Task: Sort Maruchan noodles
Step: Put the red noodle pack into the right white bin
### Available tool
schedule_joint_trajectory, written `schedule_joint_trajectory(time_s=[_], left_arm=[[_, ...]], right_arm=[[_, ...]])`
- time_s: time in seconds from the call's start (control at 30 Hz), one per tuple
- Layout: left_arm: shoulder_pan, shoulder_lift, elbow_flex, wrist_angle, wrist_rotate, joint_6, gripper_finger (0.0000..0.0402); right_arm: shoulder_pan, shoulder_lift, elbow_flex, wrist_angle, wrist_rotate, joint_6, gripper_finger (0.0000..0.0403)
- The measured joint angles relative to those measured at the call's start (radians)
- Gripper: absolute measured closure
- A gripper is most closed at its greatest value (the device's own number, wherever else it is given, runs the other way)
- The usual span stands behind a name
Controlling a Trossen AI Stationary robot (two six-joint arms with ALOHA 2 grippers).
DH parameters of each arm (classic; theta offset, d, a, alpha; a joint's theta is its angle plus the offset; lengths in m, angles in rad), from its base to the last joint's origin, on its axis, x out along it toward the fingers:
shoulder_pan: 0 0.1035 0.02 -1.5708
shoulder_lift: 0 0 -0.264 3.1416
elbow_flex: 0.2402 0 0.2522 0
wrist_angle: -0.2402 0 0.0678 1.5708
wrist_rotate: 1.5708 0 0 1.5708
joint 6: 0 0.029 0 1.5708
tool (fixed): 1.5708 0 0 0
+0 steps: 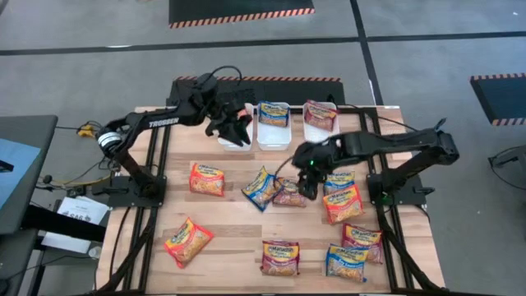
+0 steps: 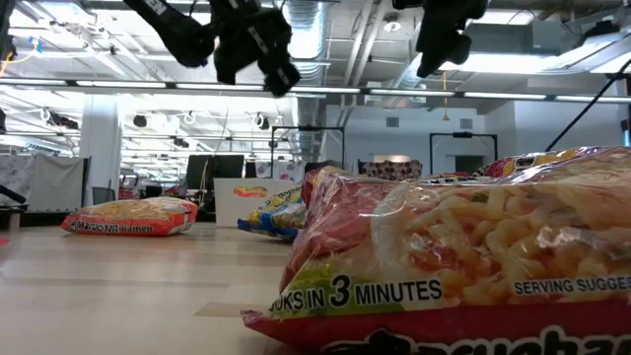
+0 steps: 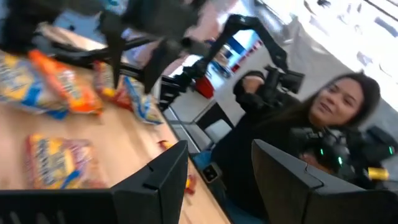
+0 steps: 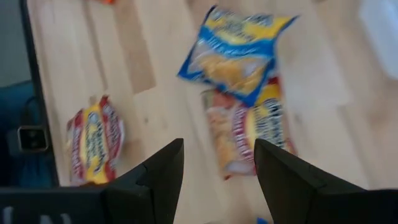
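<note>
Several Maruchan noodle packets lie flat on the wooden table: orange (image 1: 207, 178), blue (image 1: 261, 187), dark red (image 1: 289, 193) and others toward the near right. The blue packet (image 4: 233, 53) overlaps one end of the dark red packet (image 4: 249, 134). My right gripper (image 1: 308, 177) hangs open above these two, pointing down at a slant, with nothing between its fingers (image 4: 217, 180). My left gripper (image 1: 234, 127) is open and level above the left white tub (image 1: 234, 141), and holds nothing (image 3: 217, 186). The middle tub (image 1: 273, 136) holds a blue packet, and the right tub (image 1: 319, 127) a dark red one.
Another dark red packet (image 4: 93, 140) lies apart on bare wood. An orange packet (image 1: 188, 241) lies near the front left. A dark red packet (image 2: 444, 256) fills the low view's foreground. A person (image 3: 336, 112) sits beyond the table's edge.
</note>
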Motion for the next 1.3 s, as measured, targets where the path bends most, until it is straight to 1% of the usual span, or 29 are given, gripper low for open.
schedule_joint_trajectory(time_s=[0.1, 0.17, 0.33, 0.4, 0.53, 0.63, 0.8, 0.87, 0.93, 1.03, 1.17, 1.3], left_arm=[[-0.045, -0.052, 0.000, -0.038, -0.011, 0.037, 0.0235], [-0.077, -0.098, -0.006, -0.101, -0.041, 0.080, 0.0235], [-0.169, -0.274, -0.097, -0.267, -0.149, 0.183, 0.0235], [-0.211, -0.361, -0.146, -0.330, -0.225, 0.216, 0.0235], [-0.304, -0.526, -0.248, -0.391, -0.421, 0.244, 0.0235], [-0.383, -0.634, -0.324, -0.394, -0.566, 0.243, 0.0235], [-0.517, -0.773, -0.438, -0.402, -0.784, 0.182, 0.0235], [-0.564, -0.811, -0.469, -0.411, -0.834, 0.164, 0.0235], [-0.604, -0.839, -0.500, -0.415, -0.846, 0.155, 0.0235], [-0.657, -0.867, -0.537, -0.427, -0.890, 0.123, 0.0235], [-0.717, -0.875, -0.568, -0.433, -0.982, 0.085, 0.0235], [-0.763, -0.864, -0.579, -0.437, -1.046, 0.069, 0.0235]], right_arm=[[0.065, 0.029, 0.000, 0.001, 0.001, 0.040, 0.0182], [0.106, 0.055, 0.001, -0.004, 0.000, 0.069, 0.0182], [0.186, 0.132, -0.031, 0.006, -0.001, 0.141, 0.0182], [0.209, 0.159, -0.046, 0.025, -0.016, 0.163, 0.0182], [0.235, 0.210, -0.048, 0.118, -0.108, 0.171, 0.0190], [0.249, 0.236, -0.048, 0.210, -0.172, 0.170, 0.0199], [0.260, 0.276, -0.048, 0.287, -0.215, 0.168, 0.0204], [0.260, 0.296, -0.046, 0.321, -0.232, 0.167, 0.0201], [0.260, 0.307, -0.047, 0.321, -0.235, 0.167, 0.0194], [0.259, 0.332, -0.045, 0.365, -0.243, 0.167, 0.0177], [0.273, 0.363, -0.044, 0.435, -0.246, 0.168, 0.0153], [0.302, 0.395, -0.044, 0.484, -0.257, 0.186, 0.0143]])
